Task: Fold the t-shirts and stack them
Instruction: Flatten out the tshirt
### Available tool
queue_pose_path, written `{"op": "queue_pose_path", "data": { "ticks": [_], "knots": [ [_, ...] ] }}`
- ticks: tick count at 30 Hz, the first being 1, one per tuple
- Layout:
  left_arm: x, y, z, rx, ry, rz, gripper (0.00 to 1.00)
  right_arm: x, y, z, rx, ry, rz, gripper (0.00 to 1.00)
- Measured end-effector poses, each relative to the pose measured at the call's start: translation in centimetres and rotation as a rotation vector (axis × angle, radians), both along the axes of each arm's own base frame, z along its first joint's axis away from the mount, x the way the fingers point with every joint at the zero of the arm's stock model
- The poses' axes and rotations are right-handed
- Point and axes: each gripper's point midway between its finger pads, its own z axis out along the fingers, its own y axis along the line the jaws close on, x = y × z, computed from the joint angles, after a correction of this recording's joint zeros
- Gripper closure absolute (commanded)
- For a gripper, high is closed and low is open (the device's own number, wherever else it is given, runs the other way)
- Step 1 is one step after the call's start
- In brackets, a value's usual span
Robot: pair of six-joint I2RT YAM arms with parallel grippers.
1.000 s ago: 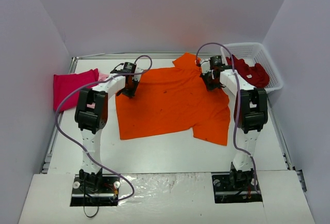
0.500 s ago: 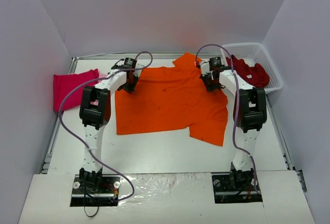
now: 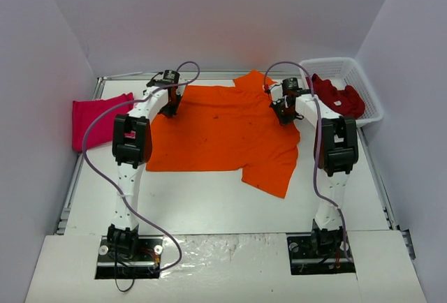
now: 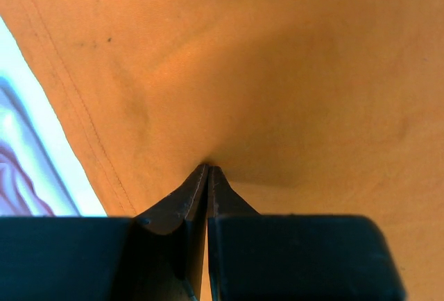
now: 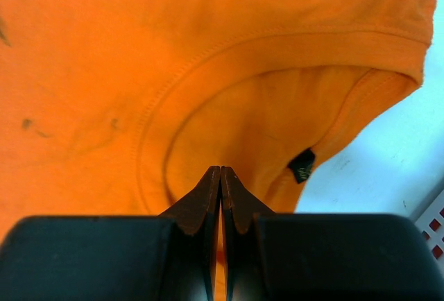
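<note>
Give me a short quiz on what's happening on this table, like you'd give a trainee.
1. True or false: a dark red shirt lies in the basket.
2. Fill in: the magenta shirt lies to the ____ of the orange shirt.
3. The left end effector and right end effector are shut on which shirt? A orange; B magenta; C dark red.

Key: 1 true; 2 left; 3 A.
</note>
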Motion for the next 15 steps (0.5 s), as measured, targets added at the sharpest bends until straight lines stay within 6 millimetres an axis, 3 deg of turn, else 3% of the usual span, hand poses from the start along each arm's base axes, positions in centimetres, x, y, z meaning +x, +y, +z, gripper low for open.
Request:
{"op": "queue_pose_path", "data": {
  "ticks": [8,10,11,12,13,15],
  "knots": [
    [0.4,1.0,0.0,0.008,-0.003,0.017,0.95,0.1,0.0,-0.3,-0.003,0.008,0.004,1.0],
    [0.2,1.0,0.1,0.007,-0.013,0.006,0.86,0.2,0.0,-0.1,-0.003,0.006,0.004,1.0],
    [-0.1,1.0,0.1,0.004,-0.016,0.0,0.72,0.3,0.0,-0.1,-0.002,0.005,0.004,1.0],
    [-0.6,1.0,0.3,0.001,-0.011,-0.011,0.65,0.3,0.0,0.0,-0.003,0.005,0.006,0.96],
    [-1.1,0.9,0.4,-0.005,-0.009,-0.02,0.6,0.3,0.0,0.2,-0.002,0.006,0.008,0.84],
    [-2.5,0.7,0.9,-0.012,0.005,-0.036,0.52,0.3,0.1,0.7,-0.002,0.004,0.018,0.85]
  ]
}}
